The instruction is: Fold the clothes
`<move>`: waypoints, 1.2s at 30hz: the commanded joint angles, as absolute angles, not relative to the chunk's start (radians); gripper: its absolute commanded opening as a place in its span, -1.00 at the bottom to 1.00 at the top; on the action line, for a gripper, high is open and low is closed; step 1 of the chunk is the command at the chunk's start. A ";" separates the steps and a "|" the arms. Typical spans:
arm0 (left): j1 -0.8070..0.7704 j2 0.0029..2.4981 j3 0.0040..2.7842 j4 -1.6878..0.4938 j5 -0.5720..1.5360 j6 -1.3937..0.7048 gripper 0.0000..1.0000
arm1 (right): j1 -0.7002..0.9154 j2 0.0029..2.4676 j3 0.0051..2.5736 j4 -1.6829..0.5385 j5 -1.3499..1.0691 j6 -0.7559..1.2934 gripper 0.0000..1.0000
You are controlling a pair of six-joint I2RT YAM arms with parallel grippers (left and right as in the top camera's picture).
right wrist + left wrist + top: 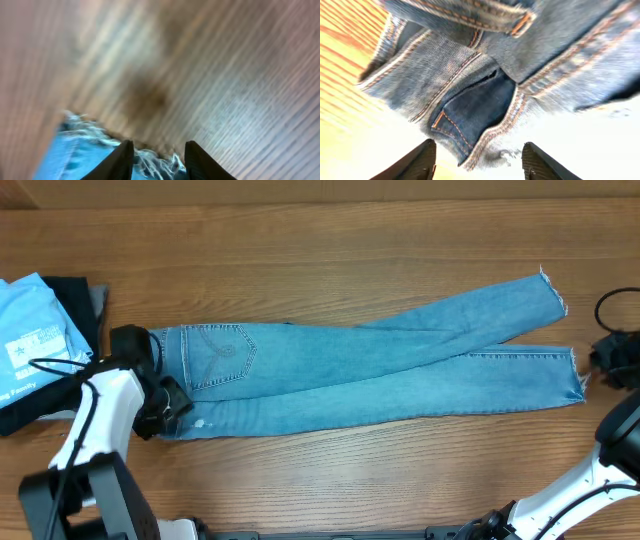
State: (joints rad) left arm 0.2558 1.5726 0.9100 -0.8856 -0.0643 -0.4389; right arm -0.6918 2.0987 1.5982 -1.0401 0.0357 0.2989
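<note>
The light-wash blue jeans [350,375] lie flat across the table, waistband at the left and frayed ankle hems at the right, with the legs slightly crossed. My left gripper [165,402] is at the waistband's near-left corner. In the left wrist view its jaws [478,145] are open, with a denim pocket corner [470,110] hanging between the fingertips. My right gripper [597,365] is at the near leg's hem. In the right wrist view its jaws [159,145] are open around the frayed hem threads [85,132], low over the wood.
A light blue T-shirt with white print [30,330] lies on black and grey folded garments [75,295] at the left edge, close to my left arm. A black cable loop [610,305] is at the right edge.
</note>
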 commanded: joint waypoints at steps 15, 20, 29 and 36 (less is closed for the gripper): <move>0.261 1.642 0.899 -0.630 -0.106 -0.677 0.26 | -0.645 1.972 1.657 -1.040 -0.050 0.258 -0.10; 0.262 1.682 0.899 -0.591 -0.103 -0.646 -0.44 | -0.645 1.972 1.657 -1.045 -0.050 0.258 -0.12; 0.262 1.463 0.947 -0.542 -0.048 -0.580 -0.92 | -0.645 1.972 1.657 -1.045 -0.047 0.258 -0.14; 0.240 1.669 0.947 0.233 -0.065 -0.651 -0.20 | -0.645 1.972 1.657 -1.051 -0.048 0.258 -0.14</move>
State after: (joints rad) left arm 0.2531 1.4994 0.9302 0.0376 -0.0288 -0.6037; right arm -0.6460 1.9961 1.6371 -1.0485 -0.0479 0.2615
